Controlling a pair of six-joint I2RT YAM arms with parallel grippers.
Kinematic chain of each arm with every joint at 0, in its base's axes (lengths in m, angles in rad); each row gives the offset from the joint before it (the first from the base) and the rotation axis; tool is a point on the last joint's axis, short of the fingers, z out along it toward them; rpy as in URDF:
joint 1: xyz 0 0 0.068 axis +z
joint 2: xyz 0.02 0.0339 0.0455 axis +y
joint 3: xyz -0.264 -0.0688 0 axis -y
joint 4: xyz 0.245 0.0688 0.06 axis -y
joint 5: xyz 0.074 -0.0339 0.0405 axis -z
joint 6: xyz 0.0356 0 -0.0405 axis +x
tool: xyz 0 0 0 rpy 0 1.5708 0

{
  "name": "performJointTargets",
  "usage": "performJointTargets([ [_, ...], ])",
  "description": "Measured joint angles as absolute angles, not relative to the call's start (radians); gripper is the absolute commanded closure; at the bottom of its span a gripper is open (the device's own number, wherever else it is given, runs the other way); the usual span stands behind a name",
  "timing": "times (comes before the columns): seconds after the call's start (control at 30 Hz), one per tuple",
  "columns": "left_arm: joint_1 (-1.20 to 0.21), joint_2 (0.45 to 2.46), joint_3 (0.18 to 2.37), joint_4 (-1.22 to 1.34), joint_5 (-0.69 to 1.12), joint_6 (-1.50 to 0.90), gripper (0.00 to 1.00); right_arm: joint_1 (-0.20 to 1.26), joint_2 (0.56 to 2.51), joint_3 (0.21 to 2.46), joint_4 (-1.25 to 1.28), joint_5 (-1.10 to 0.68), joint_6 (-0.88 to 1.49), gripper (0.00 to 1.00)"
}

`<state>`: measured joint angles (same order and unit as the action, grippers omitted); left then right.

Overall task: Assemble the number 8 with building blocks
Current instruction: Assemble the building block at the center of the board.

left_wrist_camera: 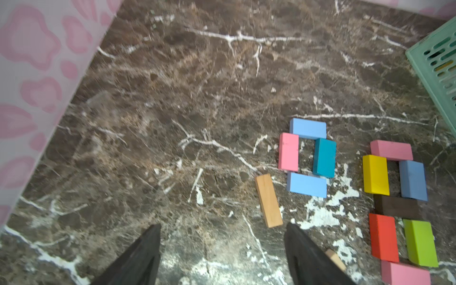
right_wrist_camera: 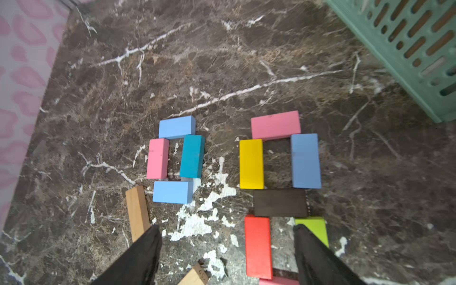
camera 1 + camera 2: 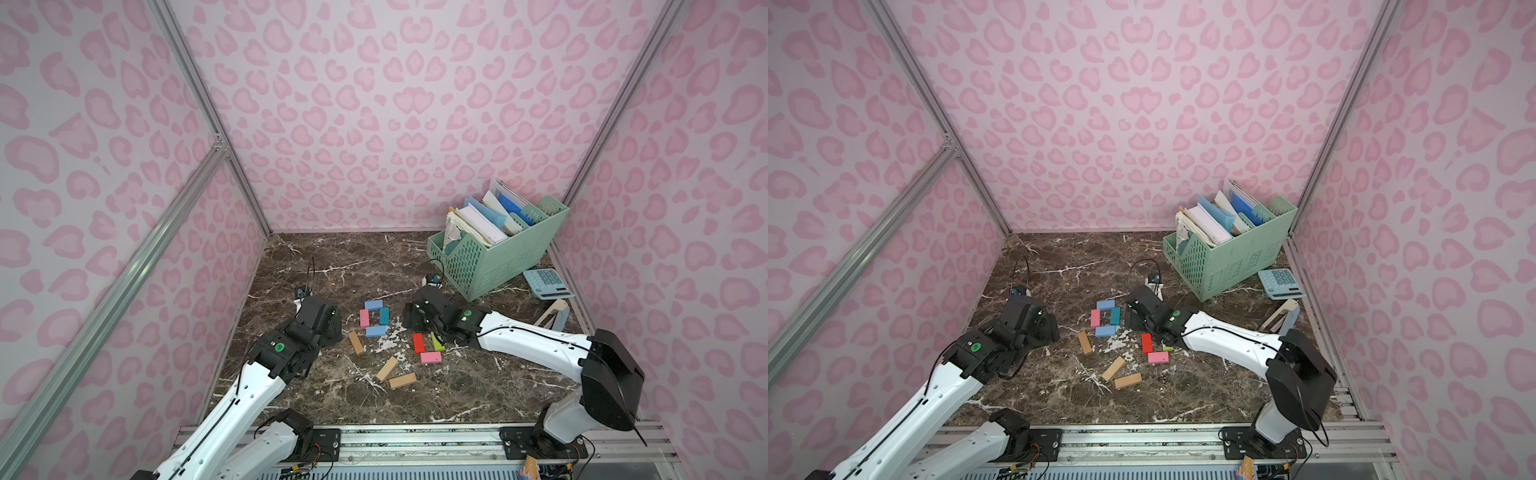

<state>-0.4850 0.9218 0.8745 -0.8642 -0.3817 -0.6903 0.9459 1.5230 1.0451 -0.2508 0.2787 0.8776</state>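
Standing around: a basket [image 3: 498, 266] of papers at 1 o'clock on the table [image 3: 332, 257], a calculator [image 3: 546, 282] just beside it at 2 o'clock, and at 3 o'clock a tan-and-grey stand [image 3: 555, 313] too small to name surely.
8 [image 2: 280, 203]: just right of table centre, seven bricks laid flat, with a pink top, yellow and blue sides, a brown bar, then a red brick [image 2: 257, 245], a green brick [image 2: 313, 225] and a pink foot.
Hidden: in both top views the right arm [image 3: 532, 336] covers the upper half of the 8; in the right wrist view the pink foot is cut off.
Loop [image 3: 373, 305]: four bricks at 9 o'clock of the 8, apart from it.
Tan bricks [image 3: 387, 368]: three loose, at 6 to 7 o'clock of the loop.
Left fingers [image 1: 138, 256]: spread, empty, over bare table.
Right fingers [image 2: 318, 259]: spread, gripping nothing; one overlaps the green brick, but does not touch it.
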Motion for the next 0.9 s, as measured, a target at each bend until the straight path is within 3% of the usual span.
performJointTargets([
  [0.53,-0.488,1.203,0.776,-0.699,-0.158,-0.842,0.36,0.799,1.115,0.618,0.092,0.142,0.800,0.16],
  [0.9,-0.496,1.395,0.794,-0.585,-0.102,-0.859,0.42,0.758,1.048,0.577,0.139,0.088,0.780,0.16],
])
